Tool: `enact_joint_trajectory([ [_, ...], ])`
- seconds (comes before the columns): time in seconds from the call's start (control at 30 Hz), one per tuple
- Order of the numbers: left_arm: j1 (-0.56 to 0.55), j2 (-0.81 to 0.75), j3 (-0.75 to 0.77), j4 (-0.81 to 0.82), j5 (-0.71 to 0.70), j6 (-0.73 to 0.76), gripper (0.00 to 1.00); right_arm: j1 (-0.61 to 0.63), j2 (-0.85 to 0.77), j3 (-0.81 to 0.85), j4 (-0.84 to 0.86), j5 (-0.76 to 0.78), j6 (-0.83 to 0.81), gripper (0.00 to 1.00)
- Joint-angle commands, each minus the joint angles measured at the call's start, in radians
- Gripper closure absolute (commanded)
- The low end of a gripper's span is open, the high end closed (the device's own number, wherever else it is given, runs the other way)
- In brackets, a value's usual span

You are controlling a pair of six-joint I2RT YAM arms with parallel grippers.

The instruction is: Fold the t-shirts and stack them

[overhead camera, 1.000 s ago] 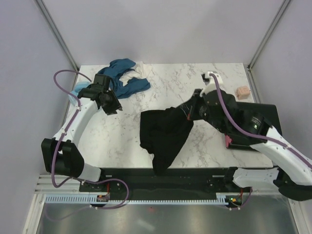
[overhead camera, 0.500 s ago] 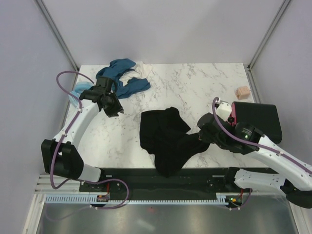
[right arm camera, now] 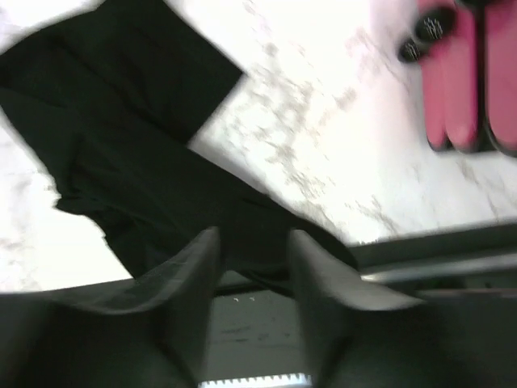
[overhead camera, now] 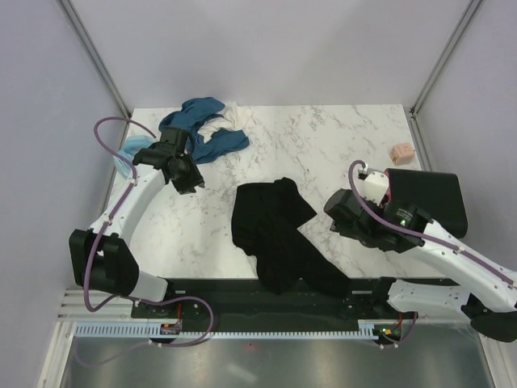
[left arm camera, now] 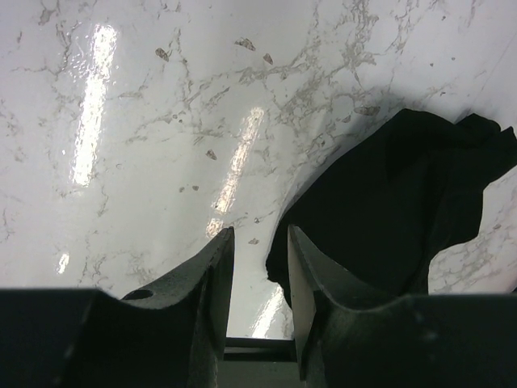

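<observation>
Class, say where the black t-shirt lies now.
In the top view, the black t-shirt lies crumpled at the table's middle, spilling over its near edge, just left of the right arm.

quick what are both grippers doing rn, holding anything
Left gripper: open, holding nothing.
Right gripper: open, holding nothing; the black t-shirt lies loose below it.

Overhead camera looks down; both wrist cameras closely share the black t-shirt.

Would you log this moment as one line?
left gripper open, empty | right gripper open, empty | black t-shirt crumpled at near edge | blue t-shirts piled far-left
</observation>
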Motion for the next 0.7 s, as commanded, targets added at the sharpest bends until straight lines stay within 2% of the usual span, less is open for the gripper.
enact_joint_trajectory([
  [0.0, -0.010, 0.013, 0.032, 0.009, -0.012, 0.035, 0.60, 0.000, 0.074, 0.081, 0.224, 0.029, -0.347, 0.45],
  [0.13, -0.035, 0.019, -0.002, 0.015, 0.064, 0.056, 0.59, -0.003, 0.282, 0.107, 0.386, -0.176, -0.515, 0.46],
  [0.17, -0.042, 0.017, -0.017, 0.015, 0.069, 0.068, 0.59, -0.003, 0.354, 0.119, 0.431, -0.250, -0.523, 0.46],
  [0.33, -0.061, -0.032, -0.071, 0.015, 0.025, 0.069, 0.56, -0.003, 0.468, 0.116, 0.665, -0.493, -0.542, 0.44],
  [0.47, -0.056, -0.078, -0.077, 0.016, -0.041, 0.067, 0.55, -0.003, 0.605, 0.161, 0.690, -0.545, -0.566, 0.44],
  [0.67, -0.044, -0.095, -0.065, 0.019, -0.061, 0.061, 0.54, -0.003, 0.704, 0.185, 0.723, -0.568, -0.604, 0.43],
])
